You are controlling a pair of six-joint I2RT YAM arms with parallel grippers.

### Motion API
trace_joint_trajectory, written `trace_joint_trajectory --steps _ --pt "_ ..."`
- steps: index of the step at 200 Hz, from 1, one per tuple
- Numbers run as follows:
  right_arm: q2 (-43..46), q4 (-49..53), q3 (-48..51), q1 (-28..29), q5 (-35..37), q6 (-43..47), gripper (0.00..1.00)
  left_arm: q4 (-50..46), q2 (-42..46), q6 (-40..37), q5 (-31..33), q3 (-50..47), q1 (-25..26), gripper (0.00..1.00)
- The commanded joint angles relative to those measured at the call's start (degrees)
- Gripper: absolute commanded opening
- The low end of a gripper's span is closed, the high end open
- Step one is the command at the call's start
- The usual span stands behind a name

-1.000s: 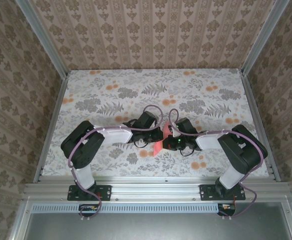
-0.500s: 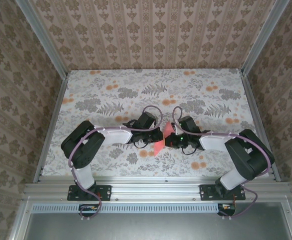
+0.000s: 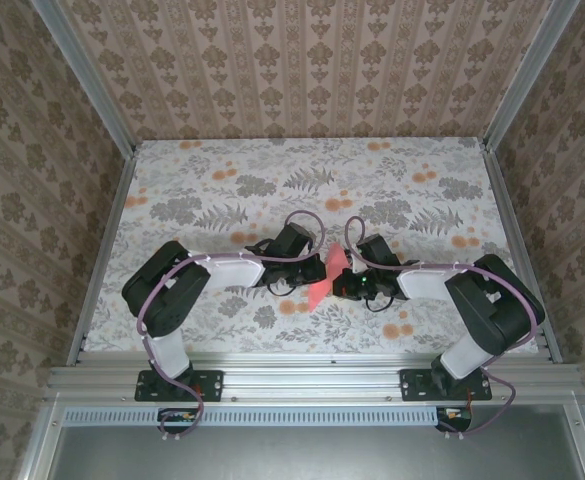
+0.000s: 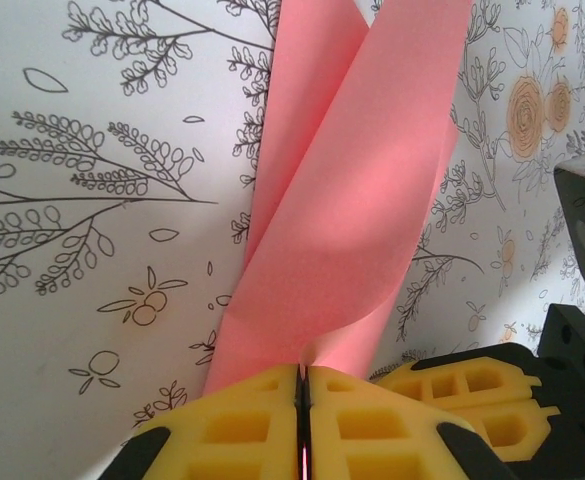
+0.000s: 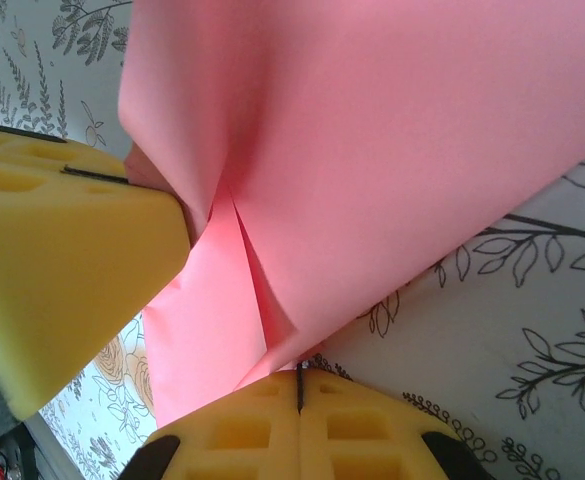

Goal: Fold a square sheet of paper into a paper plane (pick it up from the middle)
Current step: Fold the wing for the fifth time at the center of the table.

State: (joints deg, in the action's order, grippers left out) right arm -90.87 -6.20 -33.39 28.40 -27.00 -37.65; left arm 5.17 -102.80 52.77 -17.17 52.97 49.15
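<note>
Above the floral-print tabletop (image 3: 392, 170), the thin salmon-pink paper sheet (image 4: 352, 200), part-folded lengthwise, is pinched by left end effector (image 4: 302, 390) and right end effector (image 5: 299, 388); dart shaping judged outstanding.

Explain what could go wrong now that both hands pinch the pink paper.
The left hand and right hand both pinch the thin pink paper close together; pulling apart could tear it. The sheet bends and overlaps loosely between them, so a stray crease might form. The yellow fingers nearly meet, so they may bump.
</note>
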Motion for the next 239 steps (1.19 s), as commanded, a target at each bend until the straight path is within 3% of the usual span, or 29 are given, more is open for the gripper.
trace_joint_trajectory --steps 1,92,239 --pt "-1.0 -1.5 -1.0 -0.4 0.5 0.4 0.05 2.2 0.2 2.6 -2.0 0.6 0.7 0.10" --pt "10.2 -1.2 2.9 -0.7 0.2 -3.5 0.07 -0.1 -1.4 1.2 -0.1 1.4 1.1 0.10" --pt "0.3 0.5 -0.8 -1.2 2.3 -0.2 0.05 2.9 0.3 3.9 -2.9 1.6 1.0 0.10"
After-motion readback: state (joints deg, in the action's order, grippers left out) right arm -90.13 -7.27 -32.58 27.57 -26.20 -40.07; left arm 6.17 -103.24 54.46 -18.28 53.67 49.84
